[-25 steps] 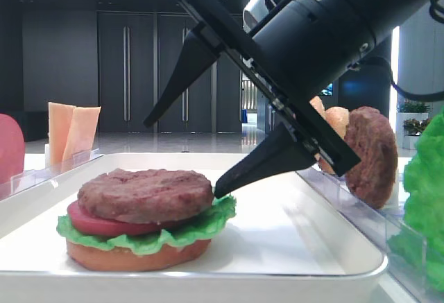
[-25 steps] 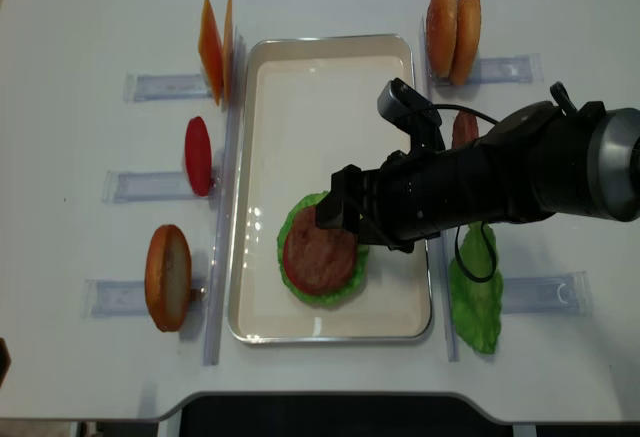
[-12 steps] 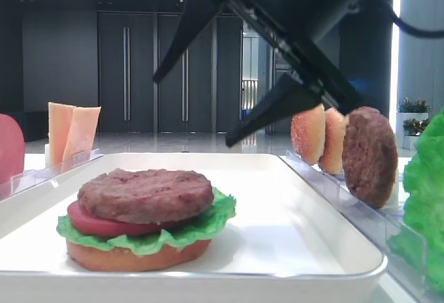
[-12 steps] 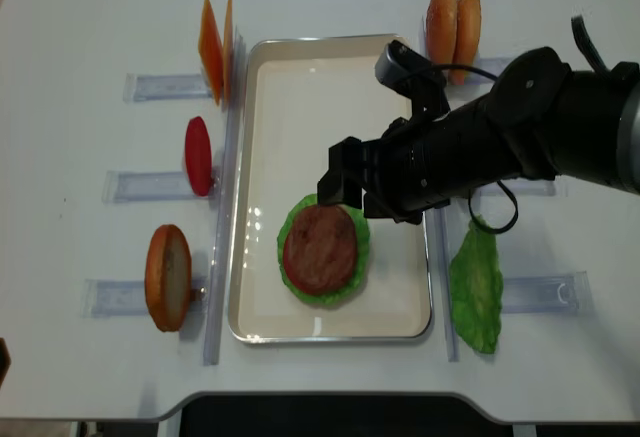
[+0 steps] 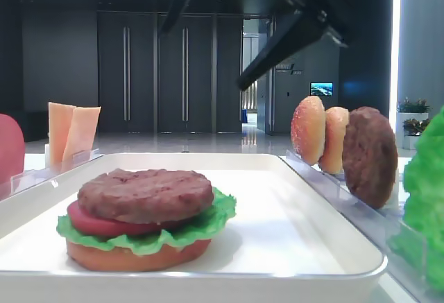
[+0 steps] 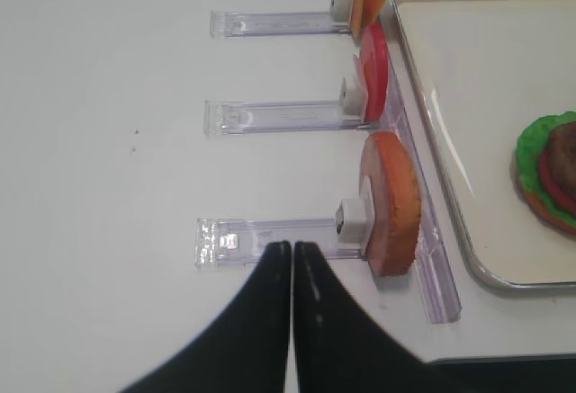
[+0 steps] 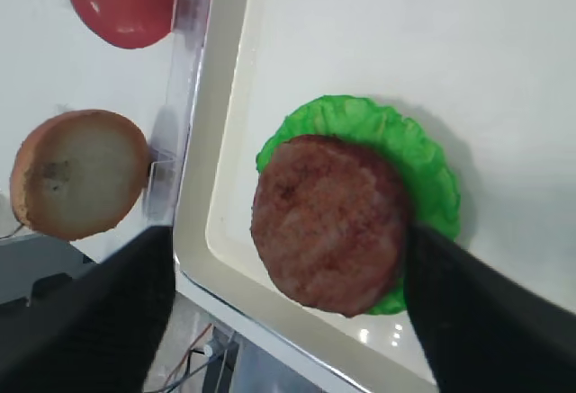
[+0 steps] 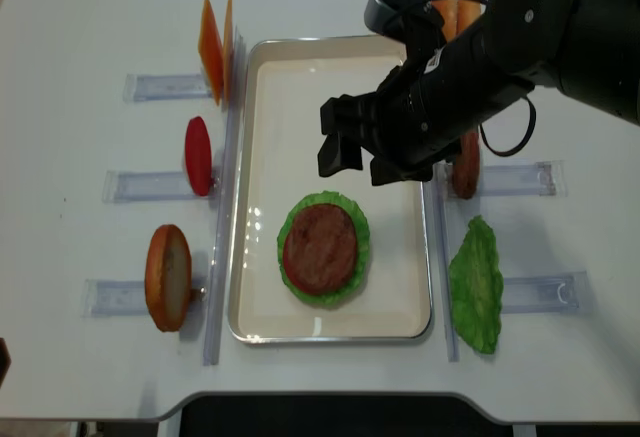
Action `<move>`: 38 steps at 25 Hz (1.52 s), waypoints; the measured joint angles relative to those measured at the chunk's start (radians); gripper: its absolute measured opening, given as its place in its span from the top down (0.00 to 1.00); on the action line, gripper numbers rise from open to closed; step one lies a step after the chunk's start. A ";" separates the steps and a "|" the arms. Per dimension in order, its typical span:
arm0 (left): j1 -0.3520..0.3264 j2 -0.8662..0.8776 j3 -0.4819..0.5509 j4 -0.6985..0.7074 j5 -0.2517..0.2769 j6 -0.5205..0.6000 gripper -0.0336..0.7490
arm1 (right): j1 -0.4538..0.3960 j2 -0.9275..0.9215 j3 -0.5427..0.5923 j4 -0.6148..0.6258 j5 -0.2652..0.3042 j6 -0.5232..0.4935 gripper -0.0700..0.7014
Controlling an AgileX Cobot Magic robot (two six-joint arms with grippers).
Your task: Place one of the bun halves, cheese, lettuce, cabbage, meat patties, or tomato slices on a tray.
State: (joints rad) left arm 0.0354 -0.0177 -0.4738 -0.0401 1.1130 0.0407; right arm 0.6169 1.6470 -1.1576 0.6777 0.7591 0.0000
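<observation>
On the white tray (image 8: 262,107), a half-built burger sits toward the near end: a meat patty (image 8: 321,247) stacked on a tomato slice (image 5: 94,224), ruffled lettuce (image 8: 355,219) and a bottom bun half (image 5: 132,256). The right gripper (image 8: 364,153) hangs above the tray just beyond the stack, its two black jaws spread wide and holding nothing. Left of the tray, clear racks (image 6: 279,116) hold cheese slices (image 8: 215,47), a red tomato disc (image 8: 198,155) and a spare bun half (image 8: 167,277), all on edge. Right of the tray, another lettuce leaf (image 8: 476,297) stands in its rack. The left gripper (image 6: 292,258), jaws pressed together and empty, hovers over the table near the spare bun half.
</observation>
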 joint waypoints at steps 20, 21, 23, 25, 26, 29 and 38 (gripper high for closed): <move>0.000 0.000 0.000 0.000 0.000 0.000 0.96 | -0.005 -0.010 -0.394 -0.661 0.457 0.276 0.25; 0.000 0.000 0.000 0.000 0.000 0.000 0.96 | -0.009 -0.010 -0.394 -0.662 0.457 0.276 0.25; 0.000 0.000 0.000 0.000 0.000 0.000 0.96 | -0.024 -0.010 -0.394 -0.663 0.458 0.267 0.25; 0.000 0.000 0.000 0.000 0.000 0.000 0.96 | -0.056 -0.010 -0.394 -0.663 0.459 0.246 0.25; 0.000 0.000 0.000 0.000 0.000 0.000 0.96 | -0.075 -0.010 -0.394 -0.663 0.459 0.232 0.25; 0.000 0.000 0.000 0.000 0.000 0.000 0.96 | -0.164 -0.010 -0.394 -0.663 0.460 0.184 0.25; 0.000 0.000 0.000 0.000 0.000 0.000 0.96 | -0.489 -0.010 -0.394 -0.630 0.460 0.047 0.25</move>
State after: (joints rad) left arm 0.0354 -0.0177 -0.4738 -0.0401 1.1130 0.0407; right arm 0.1274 1.6368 -1.5521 0.0475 1.2189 0.0471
